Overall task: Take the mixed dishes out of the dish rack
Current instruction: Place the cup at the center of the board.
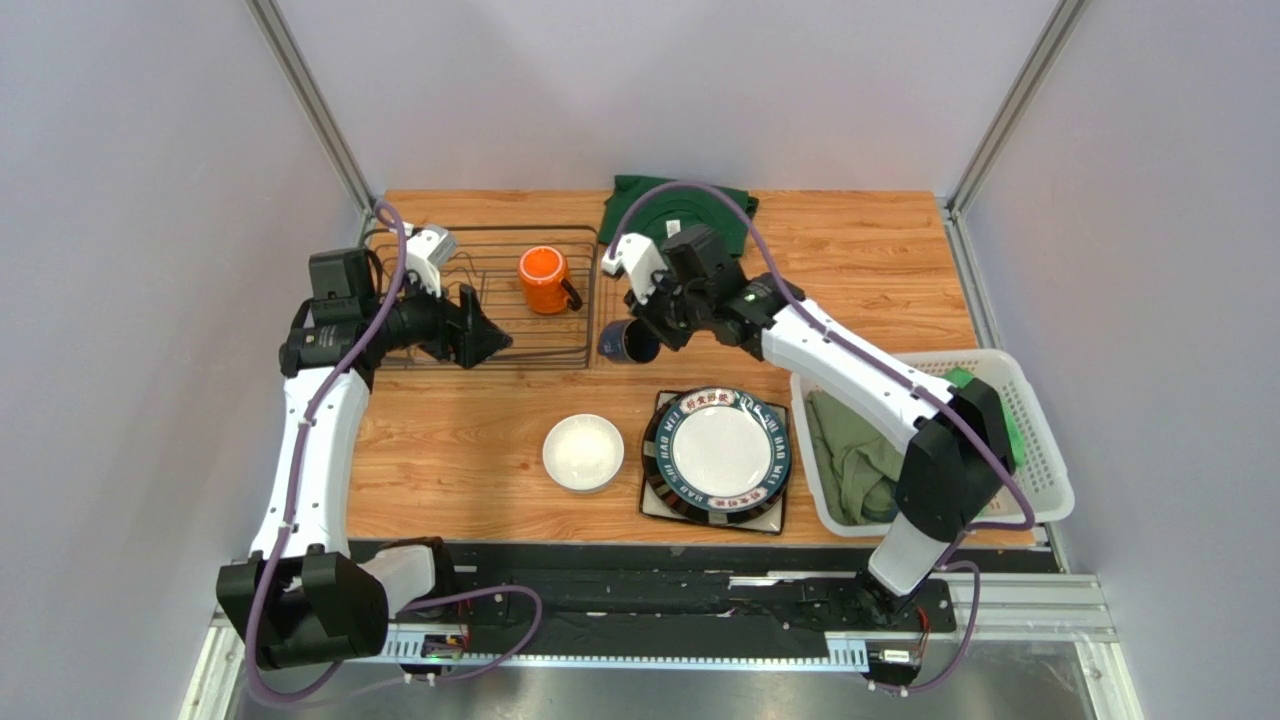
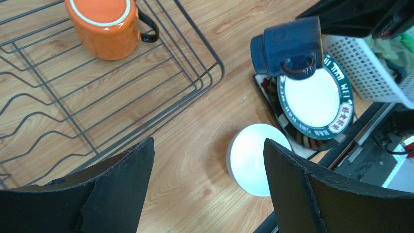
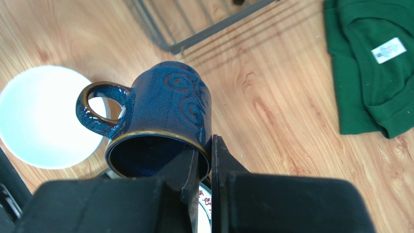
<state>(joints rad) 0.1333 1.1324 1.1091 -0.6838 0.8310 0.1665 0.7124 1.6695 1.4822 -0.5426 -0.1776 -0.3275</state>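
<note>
Right jaws are clamped on the rim wall of the dark blue mug [image 3: 165, 111], one side inside the mouth and one outside. We note the mug hangs tilted above the bench [image 1: 451, 435], just right of the dish rack [image 1: 511, 333] and near the round plate [image 1: 718, 450].

Left jaws are spread wide over the rack's near corner, holding nothing. The orange mug [image 1: 543, 279] is still in the rack.

We judge the step in hand to be setting the blue mug down. To do it well:
- Bring it upright.
- Choose bare wood between the rack and the white bowl [image 1: 583, 452], clear of the plate.
- Let go only once the base sits flat.
</note>
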